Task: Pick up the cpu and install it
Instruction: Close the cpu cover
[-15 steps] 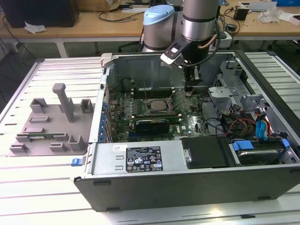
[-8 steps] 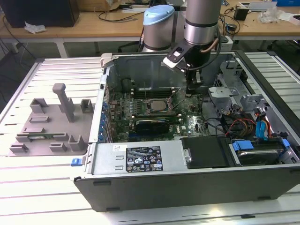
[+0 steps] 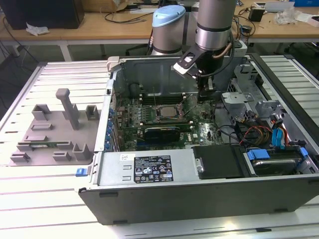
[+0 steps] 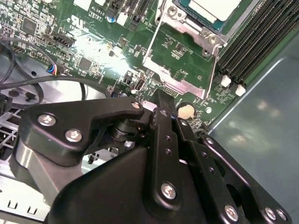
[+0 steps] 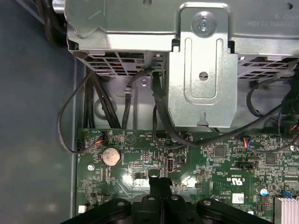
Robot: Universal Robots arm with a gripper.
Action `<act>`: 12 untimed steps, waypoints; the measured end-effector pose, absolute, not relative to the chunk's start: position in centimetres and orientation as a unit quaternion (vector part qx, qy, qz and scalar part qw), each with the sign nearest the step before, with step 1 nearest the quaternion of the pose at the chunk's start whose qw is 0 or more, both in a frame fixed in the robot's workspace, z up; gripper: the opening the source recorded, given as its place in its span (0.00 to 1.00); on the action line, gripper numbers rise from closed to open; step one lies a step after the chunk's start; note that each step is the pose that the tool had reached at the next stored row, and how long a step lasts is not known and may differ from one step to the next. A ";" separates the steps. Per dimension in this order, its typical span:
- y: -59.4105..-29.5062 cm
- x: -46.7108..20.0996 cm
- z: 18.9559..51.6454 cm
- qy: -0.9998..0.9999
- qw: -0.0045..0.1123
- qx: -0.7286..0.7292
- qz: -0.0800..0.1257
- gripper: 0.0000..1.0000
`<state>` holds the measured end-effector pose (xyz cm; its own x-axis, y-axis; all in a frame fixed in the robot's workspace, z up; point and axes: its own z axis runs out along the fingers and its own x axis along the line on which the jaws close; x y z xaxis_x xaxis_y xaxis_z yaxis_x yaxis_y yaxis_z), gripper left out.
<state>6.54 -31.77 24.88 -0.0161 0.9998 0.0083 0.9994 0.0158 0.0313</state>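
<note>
- Inside the open computer case (image 3: pixel 149 191) on the table (image 3: pixel 45 199), the cpu (image 3: pixel 167 110) lies flat within the socket frame (image 4: pixel 205 35) on the motherboard (image 5: pixel 210 158).
- We cannot tell whether the frame is clamped over it.
- In the exterior view, the hand (image 3: pixel 206 94) stands at about three o'clock of the cpu, near it but apart, low over the motherboard.
- In both wrist views its fingers (image 5: pixel 154 186) meet tip to tip, with nothing held between them.
- We judge the cpu light, stiff and thin, with a smooth top that may slip and a fragile contact face.
- We judge opposite bare edges the proper hold, kept level.
</note>
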 end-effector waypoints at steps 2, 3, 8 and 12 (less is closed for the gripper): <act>-31.8 6.2 24.9 0.713 0.008 0.701 0.014 0.11; -31.8 5.9 24.9 0.713 0.008 0.701 0.014 0.11; -31.8 3.9 24.9 0.713 0.008 0.701 0.014 0.11; -31.8 2.2 24.9 0.713 0.008 0.701 0.014 0.11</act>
